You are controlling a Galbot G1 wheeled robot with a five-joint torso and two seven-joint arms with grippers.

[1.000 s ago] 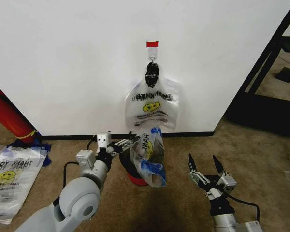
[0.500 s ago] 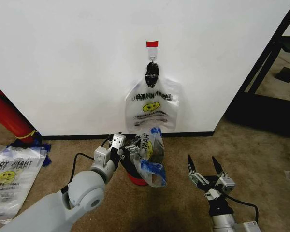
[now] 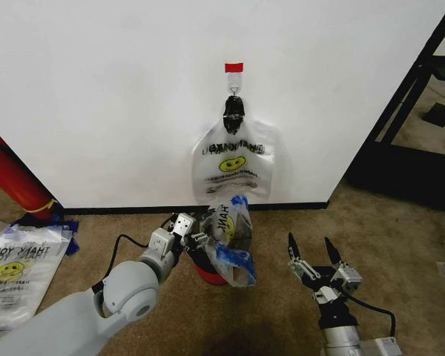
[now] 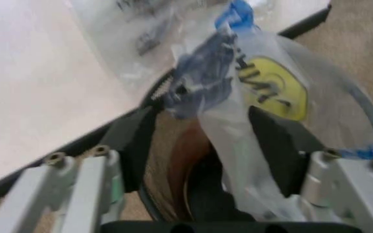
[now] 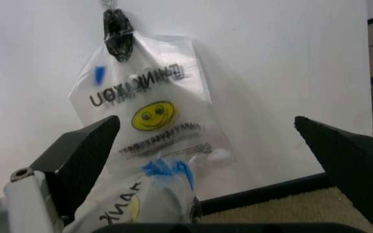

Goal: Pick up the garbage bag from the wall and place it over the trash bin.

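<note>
Garbage bag over trash bin near wall, between left gripper and right gripper.

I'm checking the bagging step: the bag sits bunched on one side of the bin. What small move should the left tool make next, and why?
Probably close on the bag's near edge. The left tool is open at the bin rim, and the bag stands bunched over one side, not spread around the rim. The right tool waits open, apart.
</note>
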